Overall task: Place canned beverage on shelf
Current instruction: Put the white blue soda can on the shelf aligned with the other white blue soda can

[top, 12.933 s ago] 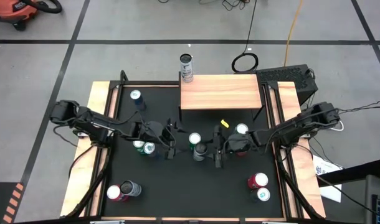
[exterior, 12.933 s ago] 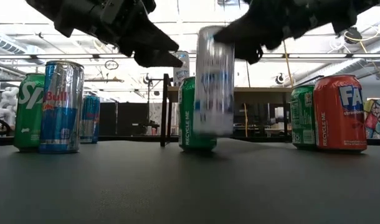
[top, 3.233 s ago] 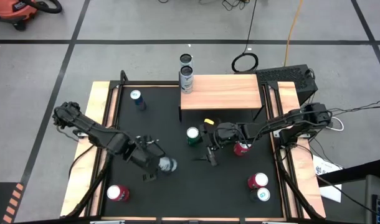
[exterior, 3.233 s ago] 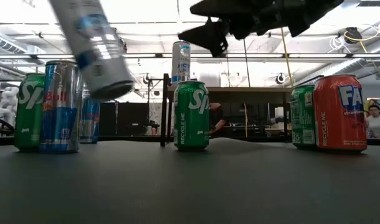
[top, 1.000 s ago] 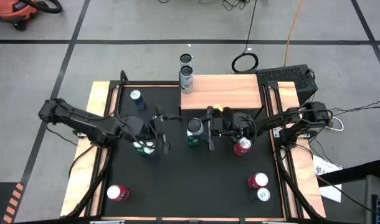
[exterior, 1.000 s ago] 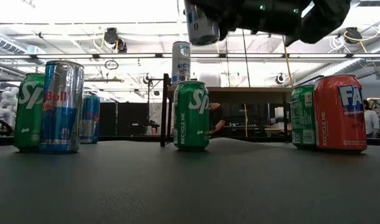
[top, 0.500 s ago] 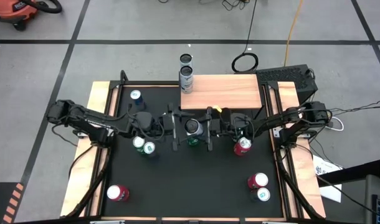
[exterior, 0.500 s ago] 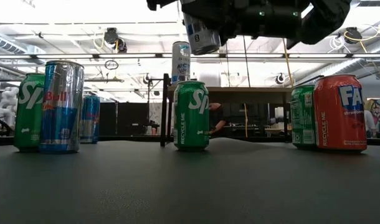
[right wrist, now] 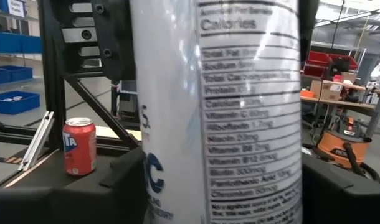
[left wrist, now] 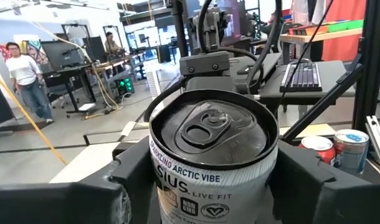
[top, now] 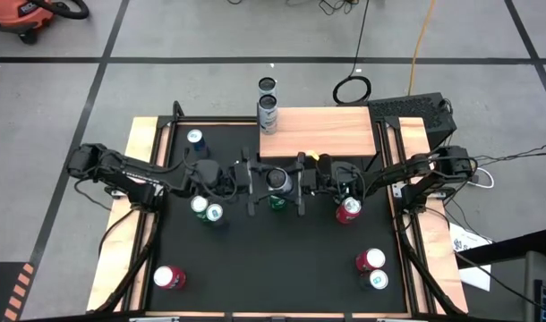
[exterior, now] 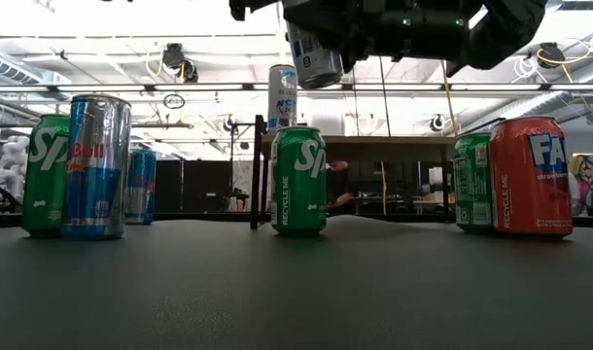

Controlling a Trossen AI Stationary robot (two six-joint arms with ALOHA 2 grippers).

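At the frame's centre, the left gripper [top: 252, 187] and the right gripper [top: 300, 185] both clasp the white can [top: 277, 181], lifted just below the shelf [top: 318, 132]. It seems rigid, smooth and perhaps heavy; gripping mid-wall looks safest.

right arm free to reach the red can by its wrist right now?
Probably not. The right gripper is shut on the white can, which the left gripper also holds. The red can itself stands unobstructed.

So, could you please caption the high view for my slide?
Both grippers, left gripper and right gripper, meet at a white can before the shelf.
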